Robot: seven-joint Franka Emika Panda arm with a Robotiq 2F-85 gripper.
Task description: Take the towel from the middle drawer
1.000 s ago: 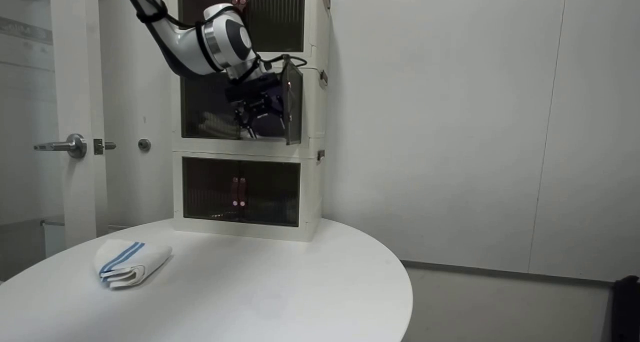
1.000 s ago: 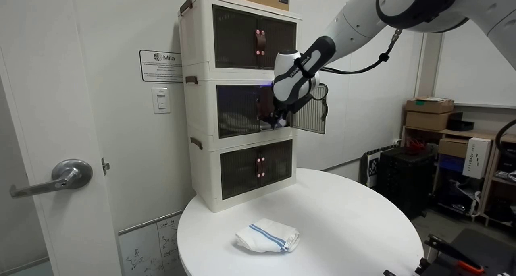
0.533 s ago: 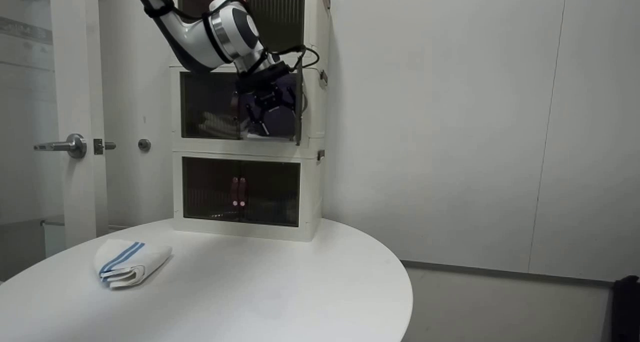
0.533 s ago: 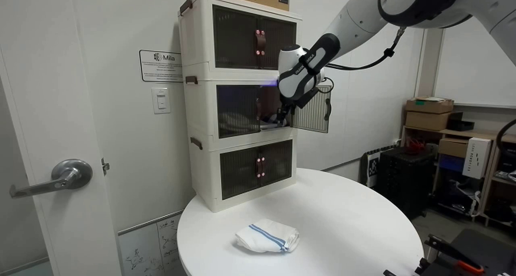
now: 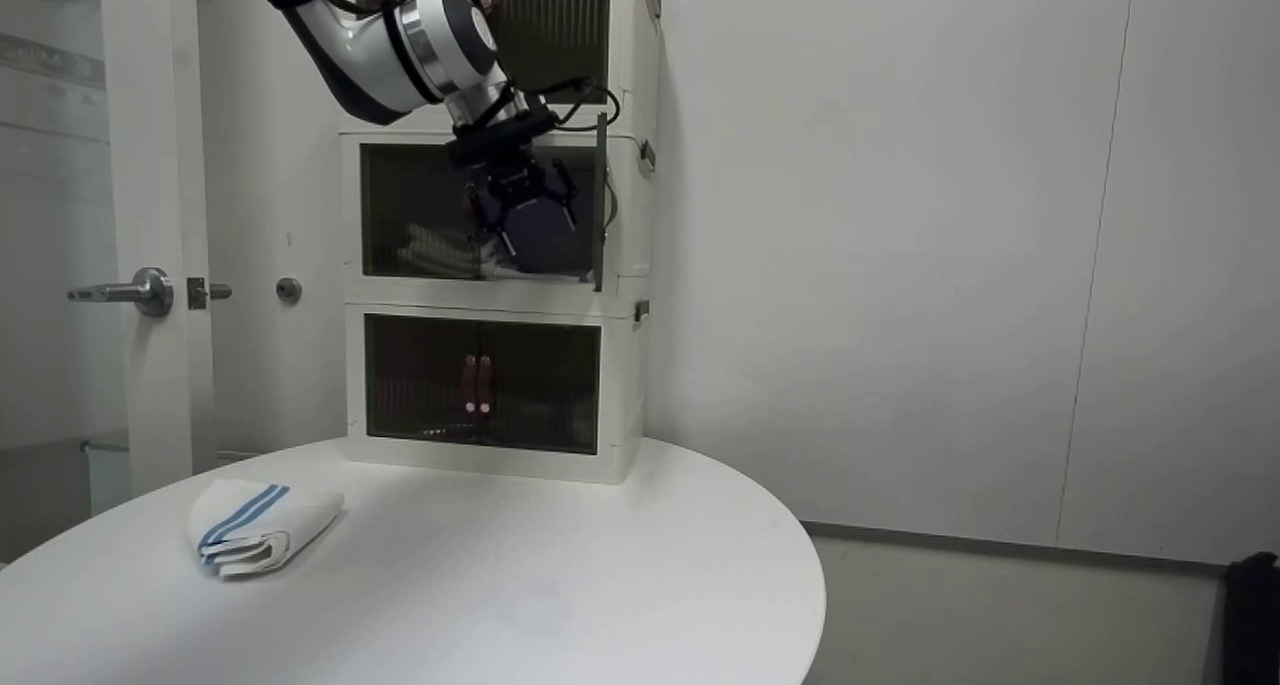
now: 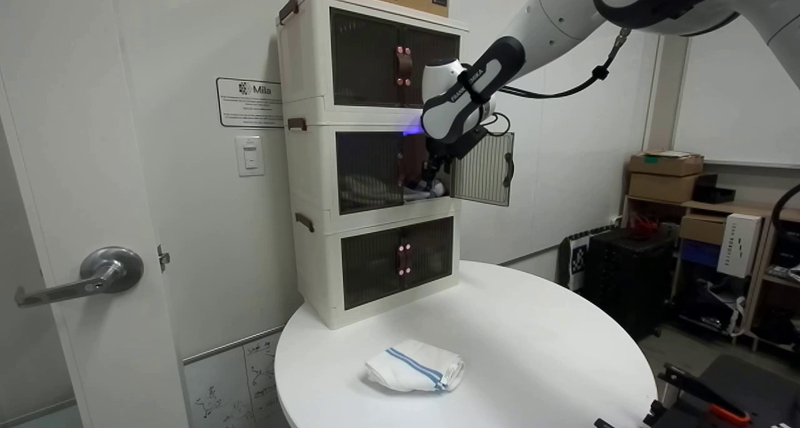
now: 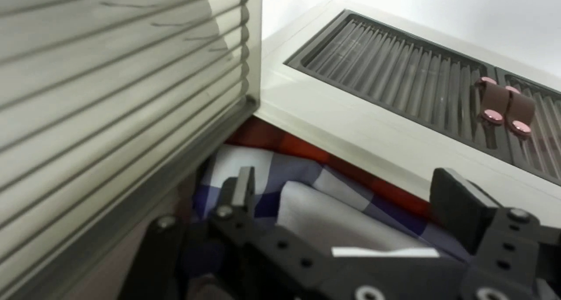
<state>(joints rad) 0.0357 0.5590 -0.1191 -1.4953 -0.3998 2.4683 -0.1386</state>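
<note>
1. Robotiq gripper (image 7: 353, 195). Black, 2 fingers (image 7: 460, 208), jaws parted wide, nothing held. At the mouth of the middle cabinet (image 5: 430, 291); contact with cloth cannot be told.

2. Pale plain cloth (image 7: 337, 219). Folded, inside the middle cabinet, between the fingertips in the wrist view, running toward 4 o'clock. Judged the likeliest towel for the task. Recommended: lower until the fingers straddle its rounded fold, close fully since cloth should yield, test with a small lift, then draw out.

3. Checked cloth (image 7: 293, 171). Blue and white, same cabinet, at 10 o'clock, seemingly under item 2; not excluded as the towel meant. Shallow bite advised, lest 2 cloths come away together.

4. Red cloth (image 7: 307, 149). Strip along the opening's edge, running from near the centre toward 4 o'clock. To be left out of the grasp.

5. Fluted door (image 7: 122, 85). Swung open, at 10 o'clock in the wrist view, near the finger on that side. Retreat should run straight out, not brushing the door, cloth raised to pass the opening's edge.

6. Bottom cabinet (image 5: 480, 457). Doors shut, toward 7 o'clock in both exterior views. A trailing cloth end might catch its 2 brown pulls (image 6: 400, 260).

7. Striped towel (image 5: 265, 530). White, folded, 2 blue stripes, on the round table (image 5: 600, 585), between 7 and 8 o'clock in an exterior view; outside the cabinet, so not counted as target.
</note>
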